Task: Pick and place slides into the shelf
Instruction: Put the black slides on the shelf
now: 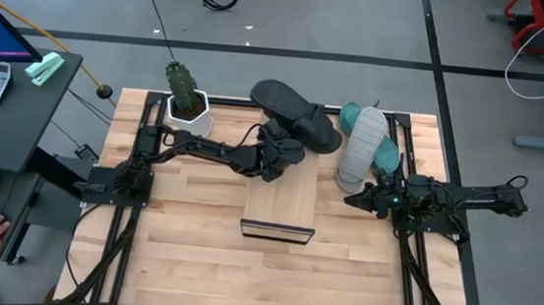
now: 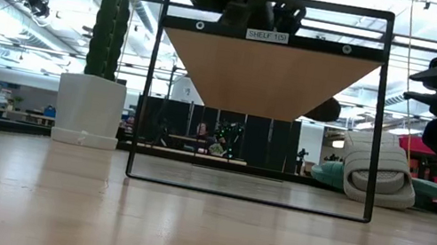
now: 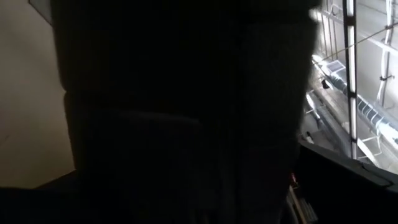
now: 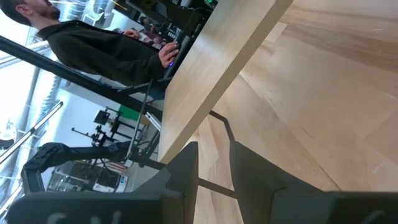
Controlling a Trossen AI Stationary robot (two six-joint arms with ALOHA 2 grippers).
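Low view: shelf (image 2: 268,77) label "SHELF 1(S)".

A dark surface fills the left wrist view; the teal slide (image 1: 386,155) lies partly under the grey slide (image 1: 362,146).

Left gripper (image 1: 273,158) sits over the far end of the shelf (image 1: 281,201), at the black slide (image 1: 295,113). Grey slide (image 1: 361,147) overlaps the teal slide (image 1: 384,150). Right gripper (image 1: 359,198) just beside them. Potted plant (image 1: 186,96) at the counter (image 1: 194,254) far edge.
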